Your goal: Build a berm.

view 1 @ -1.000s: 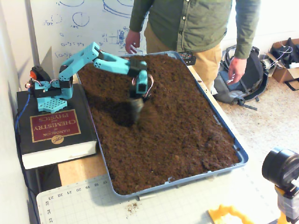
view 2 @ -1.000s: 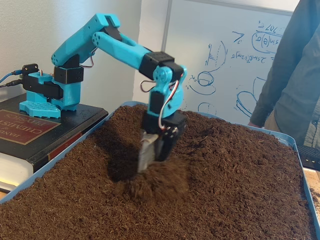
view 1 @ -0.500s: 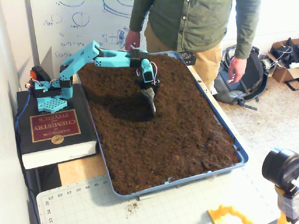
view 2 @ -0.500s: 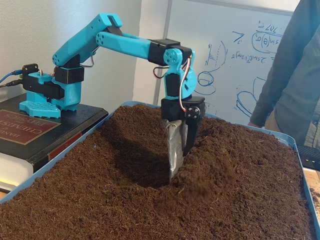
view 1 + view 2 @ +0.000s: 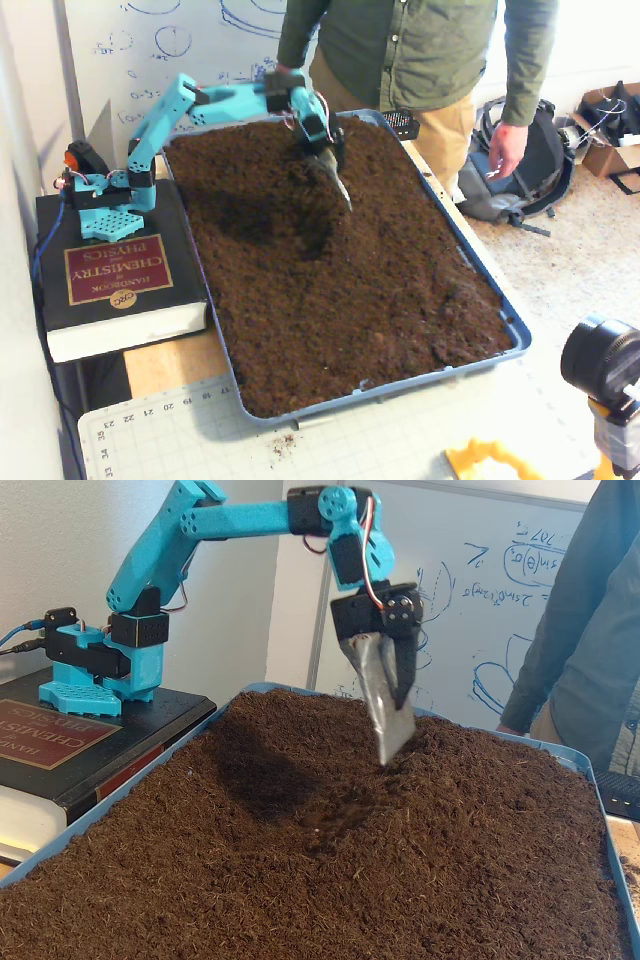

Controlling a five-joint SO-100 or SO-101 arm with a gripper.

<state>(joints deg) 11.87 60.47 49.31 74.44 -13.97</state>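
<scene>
A blue tray (image 5: 515,335) holds a bed of loose dark brown soil (image 5: 380,280). My gripper (image 5: 346,196) hangs tip-down over the far middle of the bed, a little above the soil. It carries a grey metal scoop blade (image 5: 385,715), and the black finger lies against it. Nothing is held. A shallow hollow (image 5: 305,240) lies just in front of the tip and also shows in the other fixed view (image 5: 335,825). I see no distinct long ridge, so no berm shows; the soil is only slightly uneven.
The arm's base (image 5: 105,195) stands on a thick book (image 5: 115,275) left of the tray. A person (image 5: 430,60) stands at the tray's far side, one hand (image 5: 505,150) hanging near its right edge. A camera (image 5: 605,365) stands at the front right.
</scene>
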